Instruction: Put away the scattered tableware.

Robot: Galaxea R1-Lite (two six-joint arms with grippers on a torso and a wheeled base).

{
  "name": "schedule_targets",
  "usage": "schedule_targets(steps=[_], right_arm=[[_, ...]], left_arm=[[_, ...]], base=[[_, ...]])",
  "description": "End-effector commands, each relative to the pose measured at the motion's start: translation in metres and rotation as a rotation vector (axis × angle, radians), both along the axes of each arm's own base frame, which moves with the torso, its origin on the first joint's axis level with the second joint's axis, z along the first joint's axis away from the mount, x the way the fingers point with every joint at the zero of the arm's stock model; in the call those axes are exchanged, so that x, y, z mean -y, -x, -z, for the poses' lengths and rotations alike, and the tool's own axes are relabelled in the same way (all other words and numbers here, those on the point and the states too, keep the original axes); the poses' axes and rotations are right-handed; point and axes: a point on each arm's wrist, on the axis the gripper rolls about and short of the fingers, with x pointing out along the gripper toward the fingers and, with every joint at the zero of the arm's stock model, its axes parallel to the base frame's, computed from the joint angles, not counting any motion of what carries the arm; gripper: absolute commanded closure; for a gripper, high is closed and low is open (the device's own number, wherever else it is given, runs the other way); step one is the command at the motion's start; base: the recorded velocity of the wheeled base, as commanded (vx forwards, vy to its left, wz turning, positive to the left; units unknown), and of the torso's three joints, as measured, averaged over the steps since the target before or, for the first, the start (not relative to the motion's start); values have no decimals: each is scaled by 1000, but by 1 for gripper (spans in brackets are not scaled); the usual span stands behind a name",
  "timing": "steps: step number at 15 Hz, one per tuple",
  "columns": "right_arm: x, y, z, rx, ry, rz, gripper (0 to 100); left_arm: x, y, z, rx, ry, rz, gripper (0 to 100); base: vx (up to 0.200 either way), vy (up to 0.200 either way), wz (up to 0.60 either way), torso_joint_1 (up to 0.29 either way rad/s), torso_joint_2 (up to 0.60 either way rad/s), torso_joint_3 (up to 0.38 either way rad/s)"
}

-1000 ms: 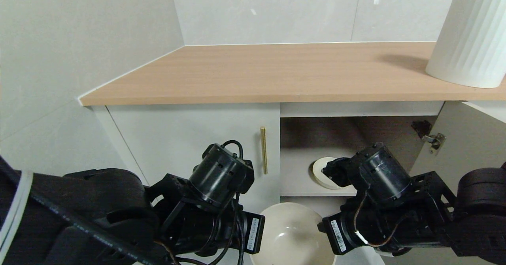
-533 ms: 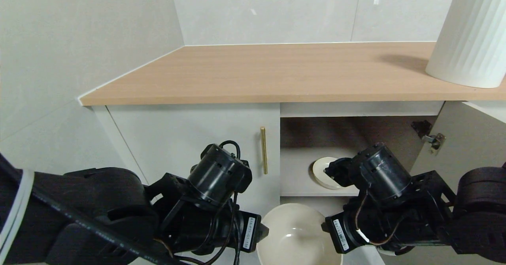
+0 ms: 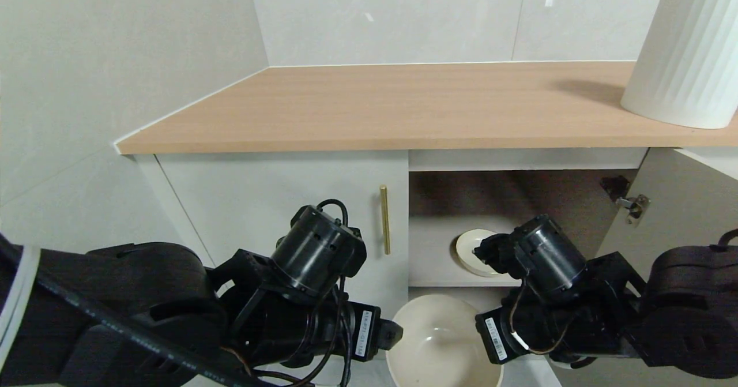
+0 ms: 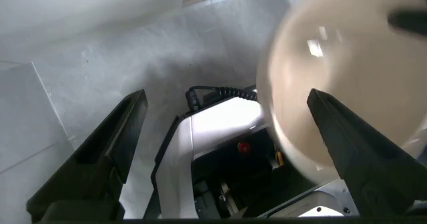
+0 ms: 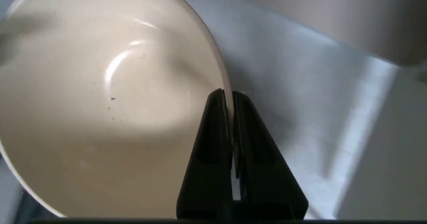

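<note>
The right jaws are clenched on the rim of the cream bowl, one finger against the inner wall and the other outside it. The bowl's hollow opens upward beside them. The left jaws are released and spread wide. The bowl lies past one of their fingers, not between them, and I cannot tell whether it touches. Beyond both jaws is the cabinet, its right side open, with a small pale plate on the shelf. Above them the wooden surface carries a white ribbed container.
</note>
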Motion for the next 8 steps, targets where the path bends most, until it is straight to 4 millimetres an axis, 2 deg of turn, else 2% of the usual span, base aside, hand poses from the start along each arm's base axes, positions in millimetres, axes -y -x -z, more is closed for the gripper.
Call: schedule_targets(steps=[1, 3, 8], right_arm=[[6, -18, 17, -2, 77, 93, 100], [18, -44, 25, 44, 95, 208, 100], [38, -91, 37, 195, -18, 358, 100]], left_arm=[[-1, 0, -2, 7, 7, -2, 0], [-1, 0, -3, 10, 6, -4, 0], [-2, 1, -6, 16, 13, -6, 0]], base=[[0, 0, 0, 0, 0, 0], [0, 0, 0, 0, 0, 0], [0, 0, 0, 0, 0, 0]])
